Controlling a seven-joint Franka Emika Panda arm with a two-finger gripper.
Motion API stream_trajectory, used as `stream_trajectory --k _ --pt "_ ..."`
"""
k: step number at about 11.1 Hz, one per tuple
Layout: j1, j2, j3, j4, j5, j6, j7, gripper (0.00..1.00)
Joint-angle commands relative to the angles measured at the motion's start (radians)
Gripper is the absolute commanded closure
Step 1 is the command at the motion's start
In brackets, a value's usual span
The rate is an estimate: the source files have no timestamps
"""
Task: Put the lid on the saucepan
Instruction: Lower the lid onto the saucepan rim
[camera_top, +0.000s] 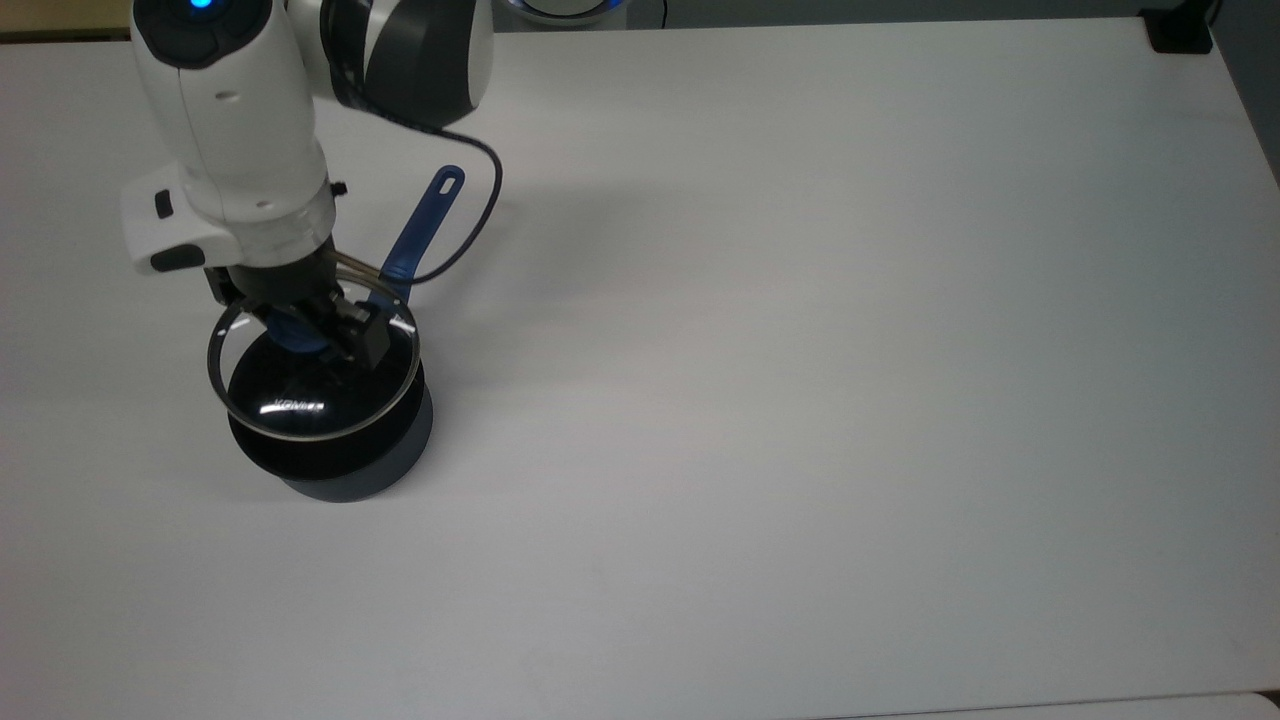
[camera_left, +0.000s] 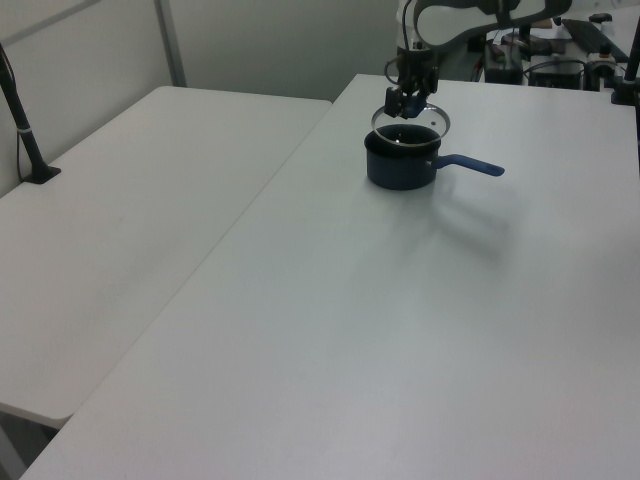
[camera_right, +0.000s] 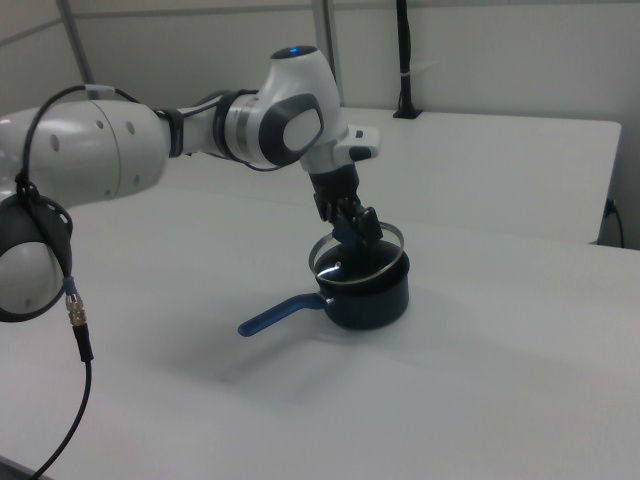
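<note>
The lid (camera_top: 300, 405), clear glass with a metal rim, hangs slightly tilted just above the saucepan's mouth. It sits well to the left of the top view's centre. My gripper (camera_top: 312, 328) is shut on the lid's blue knob (camera_top: 290, 338). The dark saucepan (camera_top: 345, 472) stands on the white table, and its long blue handle (camera_top: 424, 226) points toward the top view's upper right. In the left view the gripper (camera_left: 408, 100) holds the lid (camera_left: 412, 124) over the saucepan (camera_left: 398, 168). The right view shows the gripper (camera_right: 352, 226), the lid (camera_right: 352, 262) and the saucepan (camera_right: 378, 298).
The arm's black cable (camera_top: 486, 205) loops close to the saucepan handle. A black block (camera_top: 1180, 30) sits at the table's corner in the top view's upper right. A second white table (camera_left: 130, 200) adjoins at the left view's left, with a black post (camera_left: 25, 130) on it.
</note>
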Motion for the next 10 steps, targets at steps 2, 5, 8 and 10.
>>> stream_trajectory --k 2,5,8,10 --pt "0.031 0.047 -0.028 0.030 0.010 0.051 0.109 0.59" --pt "0.035 0.064 -0.026 0.021 0.010 0.052 0.123 0.59" --pt "0.035 0.075 -0.023 0.018 0.008 0.085 0.149 0.52" --pt "0.033 0.075 -0.025 0.009 0.002 0.097 0.150 0.00"
